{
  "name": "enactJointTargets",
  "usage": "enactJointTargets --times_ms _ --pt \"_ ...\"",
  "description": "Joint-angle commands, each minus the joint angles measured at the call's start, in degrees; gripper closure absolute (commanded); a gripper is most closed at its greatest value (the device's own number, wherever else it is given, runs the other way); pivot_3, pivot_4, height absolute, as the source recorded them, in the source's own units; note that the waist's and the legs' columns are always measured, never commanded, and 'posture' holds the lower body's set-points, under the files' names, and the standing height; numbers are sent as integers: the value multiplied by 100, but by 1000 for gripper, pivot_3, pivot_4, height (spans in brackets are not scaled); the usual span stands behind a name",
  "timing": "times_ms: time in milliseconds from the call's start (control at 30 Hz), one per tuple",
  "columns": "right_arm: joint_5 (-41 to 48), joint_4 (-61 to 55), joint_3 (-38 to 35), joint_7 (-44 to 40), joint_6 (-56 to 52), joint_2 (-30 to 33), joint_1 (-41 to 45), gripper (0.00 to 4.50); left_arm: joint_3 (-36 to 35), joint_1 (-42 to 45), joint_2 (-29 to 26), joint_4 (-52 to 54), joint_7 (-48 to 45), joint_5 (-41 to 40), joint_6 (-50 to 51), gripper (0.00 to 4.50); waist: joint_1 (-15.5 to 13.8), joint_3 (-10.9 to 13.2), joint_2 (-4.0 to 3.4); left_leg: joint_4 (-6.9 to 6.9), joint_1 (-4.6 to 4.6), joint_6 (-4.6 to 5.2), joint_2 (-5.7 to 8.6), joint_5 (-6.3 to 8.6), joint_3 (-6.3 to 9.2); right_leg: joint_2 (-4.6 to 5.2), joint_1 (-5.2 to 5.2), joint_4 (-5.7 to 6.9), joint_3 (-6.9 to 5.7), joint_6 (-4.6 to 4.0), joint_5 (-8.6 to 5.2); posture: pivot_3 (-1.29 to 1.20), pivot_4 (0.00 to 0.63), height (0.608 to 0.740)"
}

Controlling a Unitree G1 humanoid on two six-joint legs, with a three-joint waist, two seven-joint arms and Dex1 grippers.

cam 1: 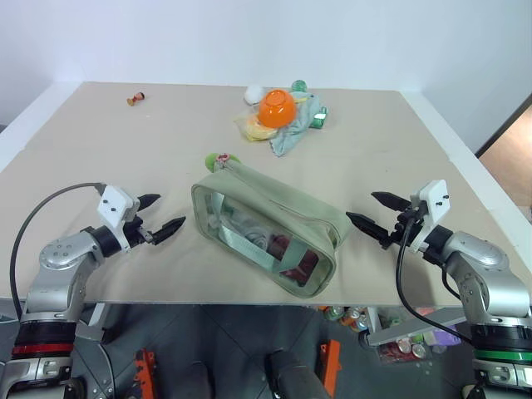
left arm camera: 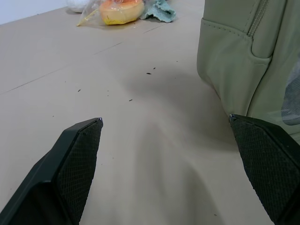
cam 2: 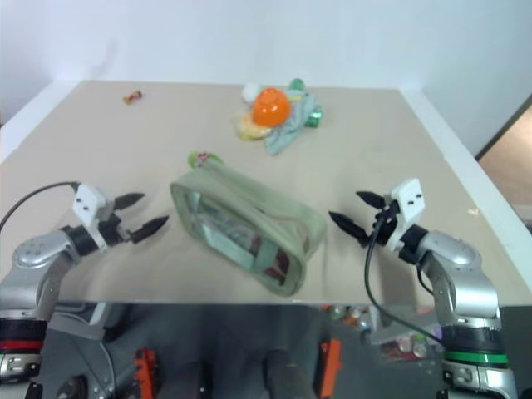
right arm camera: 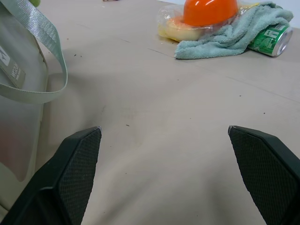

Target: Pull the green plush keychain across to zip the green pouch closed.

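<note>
The green pouch (cam 1: 270,229), sage fabric with a clear window, lies slantwise in the middle of the table near its front edge. Its far left corner carries the green plush keychain (cam 1: 219,160), lime green with a pink bit. A pale strap (right arm camera: 37,61) loops off the pouch's end. My left gripper (cam 1: 160,216) hovers open just left of the pouch, pointing at it. Off the pouch's right end my right gripper (cam 1: 376,213) is open too, aimed inward. Nothing sits between either pair of fingers.
At the back centre lie an orange bowl (cam 1: 278,106), a pale green cloth (cam 1: 295,129), a yellow item in plastic (right arm camera: 174,30), a green can (right arm camera: 271,38) and a white ball (cam 1: 253,94). A small red-brown object (cam 1: 137,99) rests far back left. Bare tabletop (cam 1: 125,158) surrounds the pouch.
</note>
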State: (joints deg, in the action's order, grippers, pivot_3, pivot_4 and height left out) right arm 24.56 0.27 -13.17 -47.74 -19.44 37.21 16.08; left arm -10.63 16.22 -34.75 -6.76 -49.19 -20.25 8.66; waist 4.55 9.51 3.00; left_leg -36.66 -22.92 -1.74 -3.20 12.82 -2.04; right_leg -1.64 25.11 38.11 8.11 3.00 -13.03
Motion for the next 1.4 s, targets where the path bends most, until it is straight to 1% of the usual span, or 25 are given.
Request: enactJointTargets --times_ms 33,300,600,767,867,1000,1200,1300,1400 --pt "57 -18 -206 36 91 109 158 0 -18 186 -36 135 -69 -112 -26 27 0 0 0 0 -1 0 0 0 0 0 0 0 0 0 0 0 150 738" --pt "109 -149 -275 163 -93 204 167 0 -157 500 82 -118 -196 -463 226 27 -12 1 -1 -9 -11 0 1 0 15 2 0 0 -15 -1 1 0 150 738" --pt "124 -217 -316 247 -169 250 88 0 -174 551 78 -271 -275 -428 31 27 -15 0 -2 -9 -20 0 2 0 40 2 -1 1 -39 -2 1 0 150 738" --pt "129 -244 -334 326 -175 252 62 0 -302 511 6 -5 -421 -649 22 27 -15 1 -2 -10 -22 0 2 0 42 2 -1 1 -40 -3 1 0 150 738" --pt "136 -263 -343 359 -185 255 35 0 -409 541 -233 262 -698 -944 283 27 -13 1 -2 -11 -24 0 1 -1 44 1 0 1 -43 -4 1 0 150 738" --pt "148 -264 -349 375 -187 244 30 0 -313 468 -506 536 -1027 -1111 523 27 -14 2 -7 -10 -23 0 1 -1 45 2 0 2 -45 -5 0 0 150 738" --pt "165 -165 -292 439 -251 232 233 0 -141 601 -675 1055 -1396 -1439 1065 27 -15 3 -9 -17 -26 0 1 -1 44 3 -2 2 -44 -5 -1 0 150 738" --pt "578 -414 -309 488 -866 200 403 0 -40 701 -734 1205 -1514 -1567 1340 27 -6 4 -11 -20 -25 0 1 -1 45 2 -1 4 -45 -7 0 0 150 738" --pt "937 -902 -318 409 -1338 358 587 0 0 755 -755 1283 -1595 -1612 1508 27 -7 11 -22 -20 -25 3 0 -3 50 0 -1 6 -50 -10 0 0 150 738"
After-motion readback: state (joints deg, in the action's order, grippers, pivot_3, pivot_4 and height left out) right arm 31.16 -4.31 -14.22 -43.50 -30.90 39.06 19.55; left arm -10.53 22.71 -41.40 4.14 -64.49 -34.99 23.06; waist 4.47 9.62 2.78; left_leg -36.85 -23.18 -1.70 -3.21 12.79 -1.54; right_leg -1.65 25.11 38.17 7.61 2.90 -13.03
